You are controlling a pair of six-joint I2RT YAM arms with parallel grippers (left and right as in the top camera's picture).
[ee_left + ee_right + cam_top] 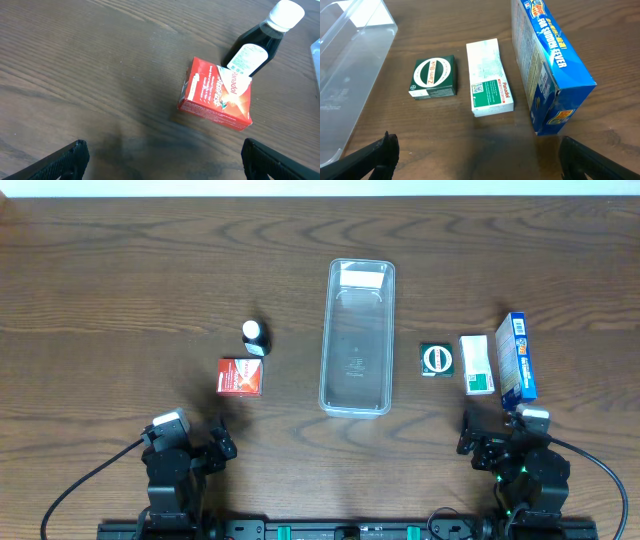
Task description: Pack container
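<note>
Container [357, 337] on surface [120, 280], looks empty. Sits ahead-right of left claw [162, 162], ahead-left of right claw [475, 160]. Long axis points away from both; neither arm clearly nearer. Both claws wide, empty. Red box [217, 95] just ahead of left claw: likely first pick.

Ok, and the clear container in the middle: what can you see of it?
The container is a long, narrow clear-plastic bin with rounded corners and a rim. It sits open side up and empty at the middle of the table, long axis running near to far. A white patch shows at its far end. Nothing else touches it.
</note>
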